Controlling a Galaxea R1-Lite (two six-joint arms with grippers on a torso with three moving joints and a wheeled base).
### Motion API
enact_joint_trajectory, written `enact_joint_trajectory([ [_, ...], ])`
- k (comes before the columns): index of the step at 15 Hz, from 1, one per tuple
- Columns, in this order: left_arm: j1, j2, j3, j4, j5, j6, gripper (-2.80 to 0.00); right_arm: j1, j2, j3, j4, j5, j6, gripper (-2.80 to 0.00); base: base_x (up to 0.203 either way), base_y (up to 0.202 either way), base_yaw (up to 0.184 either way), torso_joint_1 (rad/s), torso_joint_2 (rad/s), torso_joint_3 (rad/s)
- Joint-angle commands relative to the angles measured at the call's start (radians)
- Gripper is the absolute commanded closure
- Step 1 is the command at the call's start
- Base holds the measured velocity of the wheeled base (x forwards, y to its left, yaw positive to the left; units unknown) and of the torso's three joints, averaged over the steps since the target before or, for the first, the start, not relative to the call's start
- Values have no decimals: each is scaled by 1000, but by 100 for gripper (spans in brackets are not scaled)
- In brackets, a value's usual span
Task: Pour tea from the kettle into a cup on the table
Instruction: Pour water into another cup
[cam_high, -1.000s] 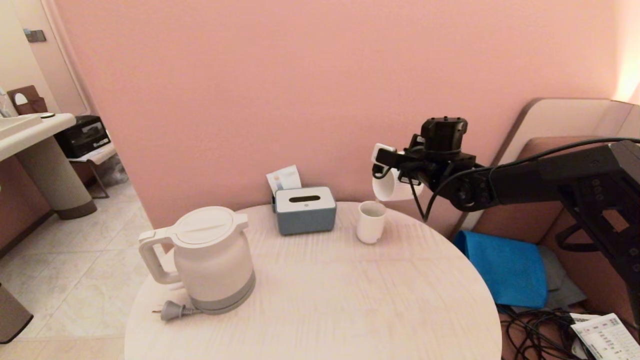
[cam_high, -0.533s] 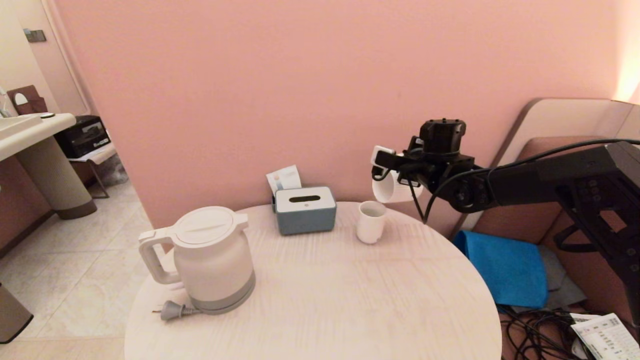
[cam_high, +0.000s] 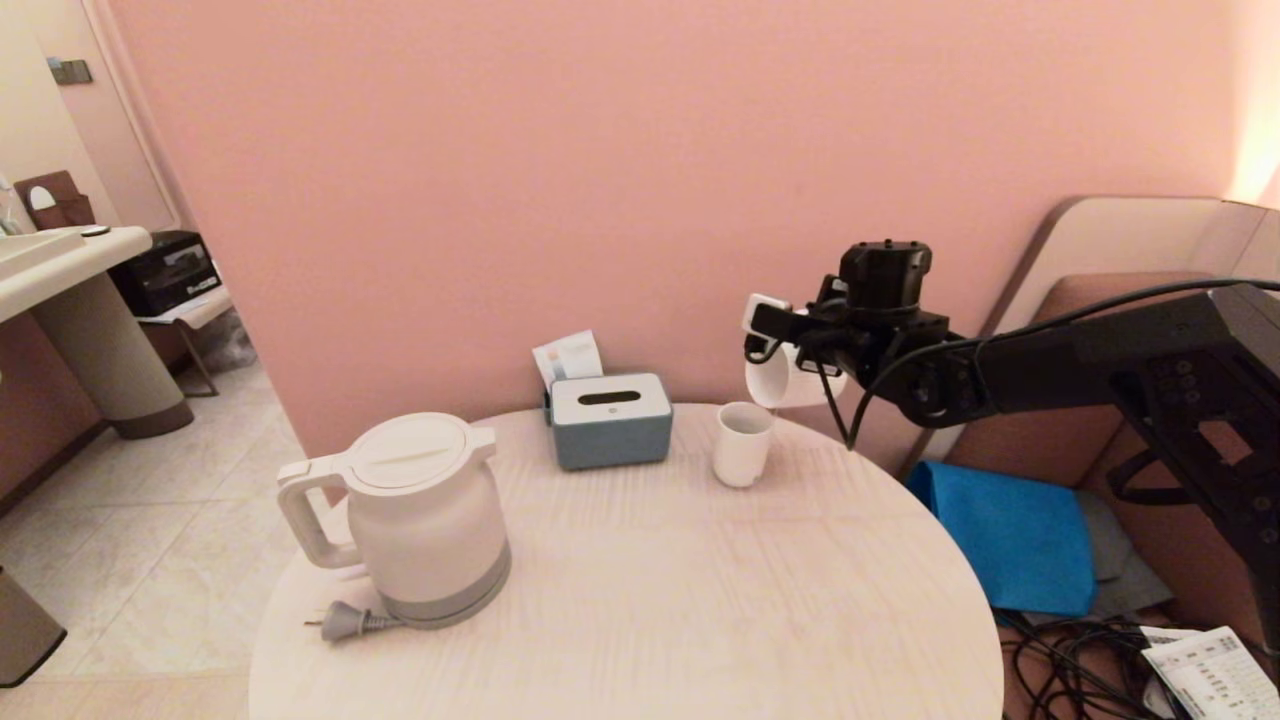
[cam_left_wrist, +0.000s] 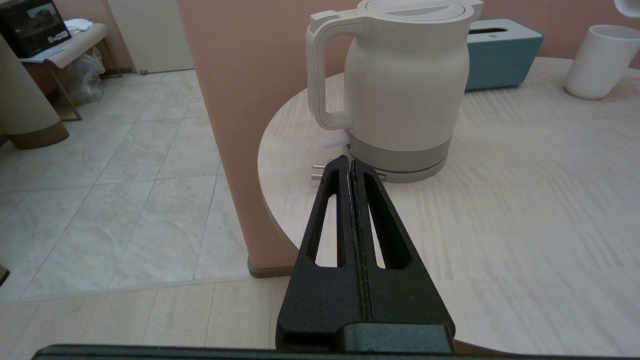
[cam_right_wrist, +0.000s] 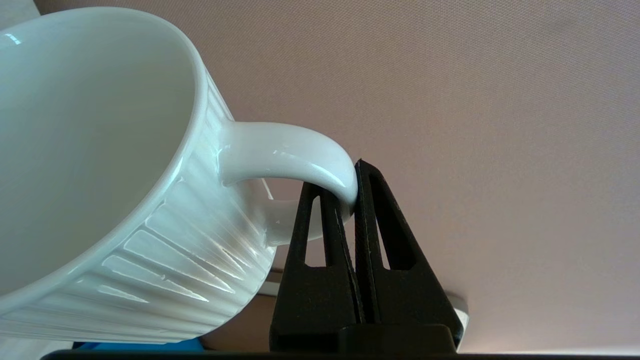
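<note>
The white kettle (cam_high: 425, 520) stands lid shut on the left of the round table (cam_high: 700, 600), handle toward the left edge. My right gripper (cam_high: 805, 352) is shut on the handle of the ribbed white cup (cam_high: 778, 382), which hangs tipped in the air over the table's far right. In the right wrist view the cup (cam_right_wrist: 100, 175) looks empty inside, its handle pinched at the right gripper (cam_right_wrist: 345, 181). The tea is out of view. My left gripper (cam_left_wrist: 348, 161) is shut and empty, held well above the table's height near its front left, pointing at the kettle (cam_left_wrist: 405, 85).
A smaller handleless white cup (cam_high: 742, 443) stands right under the tipped cup's lip. A grey-and-white tissue box (cam_high: 610, 420) sits at the table's back. The kettle's plug (cam_high: 345, 622) lies by its base. A blue cloth (cam_high: 1010, 535) and cables lie off the table's right.
The right arm has dipped very slightly with the cup still tipped over the smaller cup. Kettle and left gripper have not moved.
</note>
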Motion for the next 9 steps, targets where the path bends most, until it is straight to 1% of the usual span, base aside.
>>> enact_joint_trajectory([
  [1,0,1,0,-1,-1,0,0,0,-1,0,-3,-2,-7,0,0,0,0,0,0,0],
  [6,0,1,0,-1,-1,0,0,0,-4,27,-22,0,3,0,0,0,0,0,0,0],
  [9,0,1,0,-1,1,0,0,0,-9,38,-21,0,69,0,0,0,0,0,0,0],
])
